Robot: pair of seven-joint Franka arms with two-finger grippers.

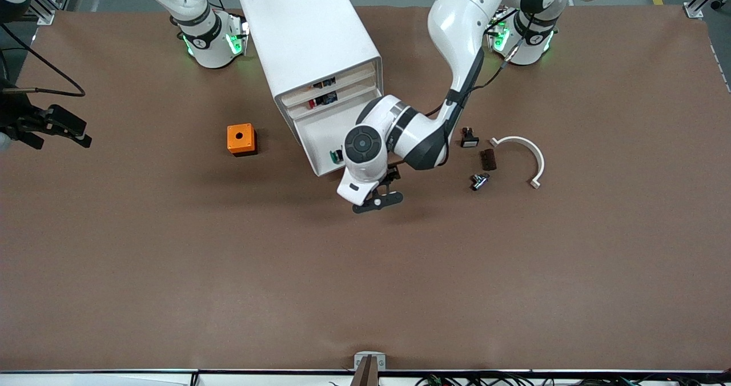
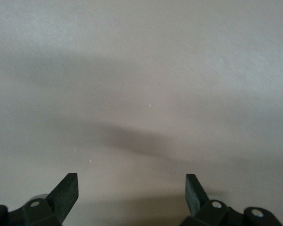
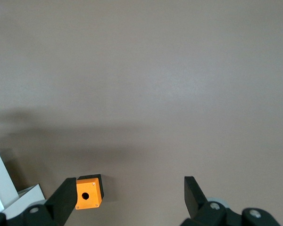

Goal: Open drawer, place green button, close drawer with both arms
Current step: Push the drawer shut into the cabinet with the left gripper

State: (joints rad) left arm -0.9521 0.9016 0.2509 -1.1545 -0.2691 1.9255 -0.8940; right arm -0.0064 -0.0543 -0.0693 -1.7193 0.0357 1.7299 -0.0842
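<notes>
The drawer stands pulled out of the white cabinet, its long axis running toward five o'clock in the front view, front end nearest the camera. The button lies inside it, near that front end, too small to tell its heading. The left hand hovers over the bench just off the drawer's front, fingers spread and holding nothing. The right hand waits at nine o'clock, released. An orange box sits beside the cabinet.
</notes>
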